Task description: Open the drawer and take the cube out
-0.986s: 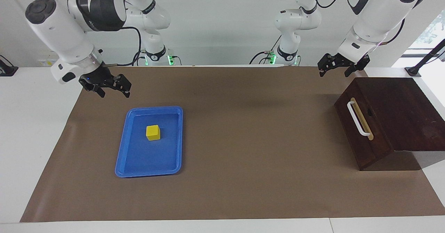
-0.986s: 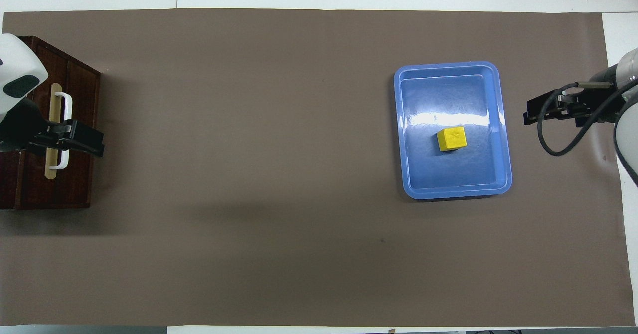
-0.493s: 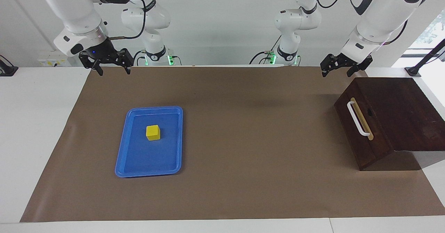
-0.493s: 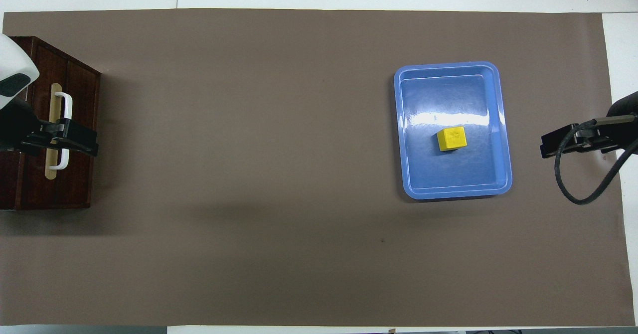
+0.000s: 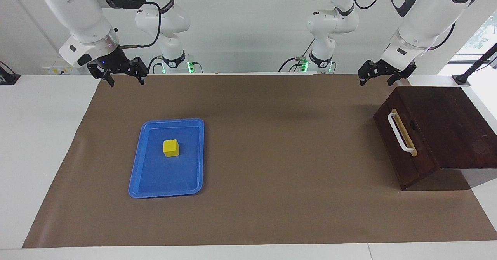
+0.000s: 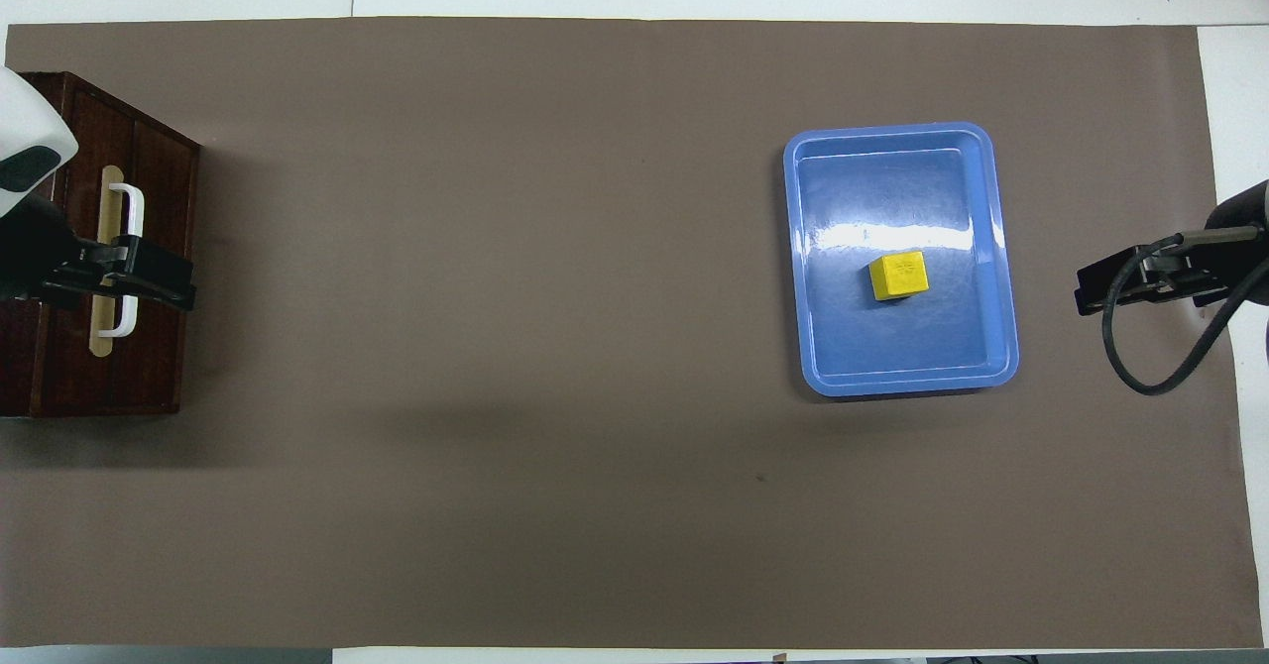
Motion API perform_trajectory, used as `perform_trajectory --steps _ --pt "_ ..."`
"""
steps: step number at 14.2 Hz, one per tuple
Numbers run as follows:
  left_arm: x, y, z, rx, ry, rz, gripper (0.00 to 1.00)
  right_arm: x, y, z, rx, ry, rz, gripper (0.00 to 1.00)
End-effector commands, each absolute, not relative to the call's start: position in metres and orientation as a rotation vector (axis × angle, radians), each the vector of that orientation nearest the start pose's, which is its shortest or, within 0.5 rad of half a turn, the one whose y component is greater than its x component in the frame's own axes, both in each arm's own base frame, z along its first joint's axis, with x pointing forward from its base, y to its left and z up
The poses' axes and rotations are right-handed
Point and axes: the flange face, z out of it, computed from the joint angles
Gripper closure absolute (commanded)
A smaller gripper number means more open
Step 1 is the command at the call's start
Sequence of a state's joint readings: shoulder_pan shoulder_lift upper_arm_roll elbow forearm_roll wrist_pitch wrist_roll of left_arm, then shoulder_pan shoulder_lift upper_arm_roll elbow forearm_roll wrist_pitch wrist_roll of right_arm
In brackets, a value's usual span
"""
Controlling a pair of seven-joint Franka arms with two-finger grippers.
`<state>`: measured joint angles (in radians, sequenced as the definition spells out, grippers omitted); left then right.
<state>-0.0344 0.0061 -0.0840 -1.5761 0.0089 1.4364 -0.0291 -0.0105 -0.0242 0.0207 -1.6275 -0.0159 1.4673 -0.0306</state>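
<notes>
The surface [image 5: 248, 221] carries one dark wooden box [image 5: 454, 132] at the left arm's end, and its one drawer [image 5: 404, 151] sits fully shut, the white handle [image 5: 399, 132] untouched. One blue tray [image 5: 167, 158] lies toward the right arm's end, midway between the edge by the robots and the opposite edge. One yellow cube [image 5: 171, 148] rests inside that tray, not in the drawer, so the cube is already out.

Both arms wait high over the surface, midway between the edge by the robots and the opposite edge. The left pincer [image 5: 379, 73] hangs with its jaws wide, empty, over the surface just in front of the box's drawer. The right pincer [image 5: 118, 73] hangs likewise wide and empty over the middle of its own end.

Risks, as I judge them: the box faces the tray at a slant, so a pull not in line with the drawer could drag or turn the whole box rather than slide the drawer. Seen from overhead, the left pincer covers the handle though it is well above it; closing on that reading would grip air. A search of the drawer would likely find nothing.

Count: two pincers, one box, one drawer, one tray, one handle, one cube.
</notes>
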Motion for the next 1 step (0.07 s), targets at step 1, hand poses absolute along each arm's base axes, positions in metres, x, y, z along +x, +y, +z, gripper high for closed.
perform_trajectory --steps 1 --pt "0.5335 -0.0614 0.6092 -3.124 0.120 0.211 0.00 0.5316 -0.0015 0.6055 -3.160 -0.098 0.205 0.00"
